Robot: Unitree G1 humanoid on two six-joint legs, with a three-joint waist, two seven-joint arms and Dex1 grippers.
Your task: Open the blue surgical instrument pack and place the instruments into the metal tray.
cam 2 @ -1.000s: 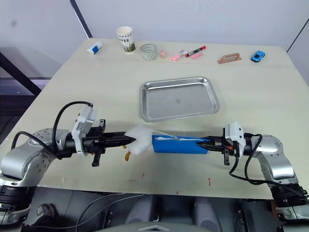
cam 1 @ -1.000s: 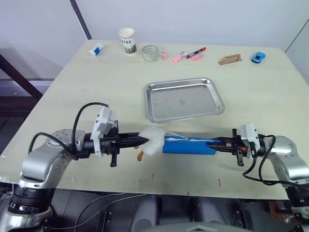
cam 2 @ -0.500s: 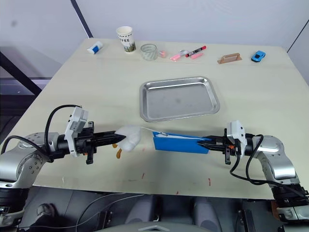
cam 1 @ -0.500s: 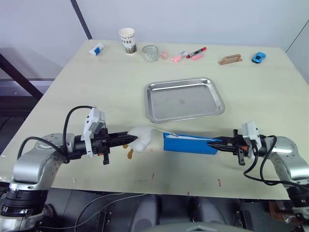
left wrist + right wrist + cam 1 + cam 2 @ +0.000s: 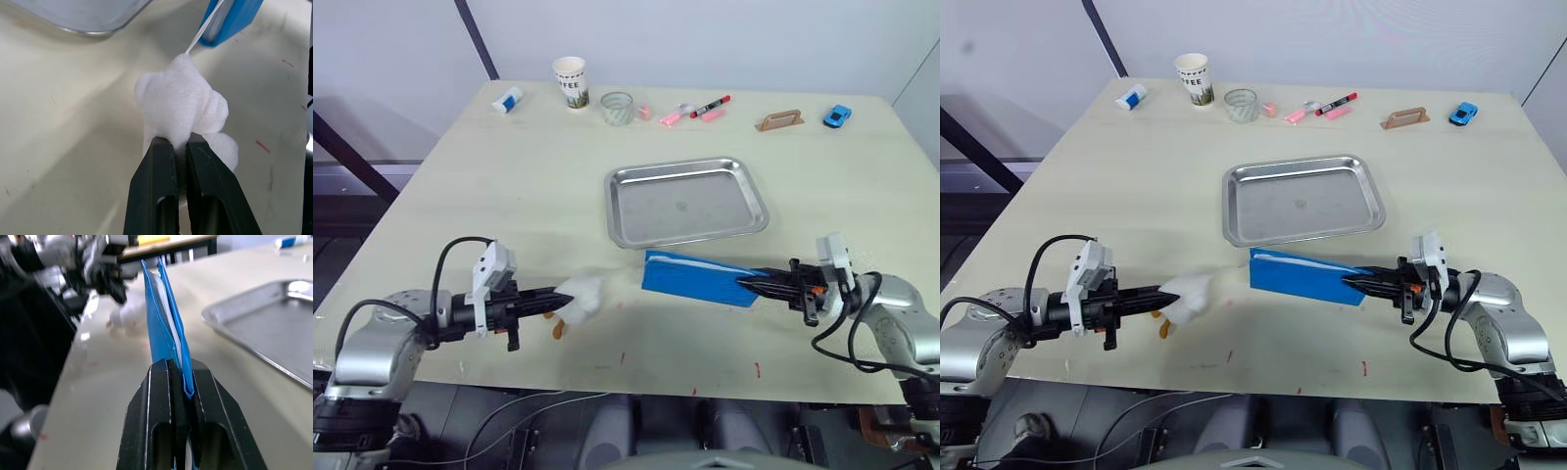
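R gripper clamps right end of blue pack, long axis left-right, just near of metal tray. L gripper pinches white fluffy tuft, corded to pack's left end.

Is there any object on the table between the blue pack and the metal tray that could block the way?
No, nothing visible does. The blue surgical instrument pack, clamped in the right end effector, sits just in front of the metal tray, with bare table between them. The white wad in the left end effector lies off to the side.
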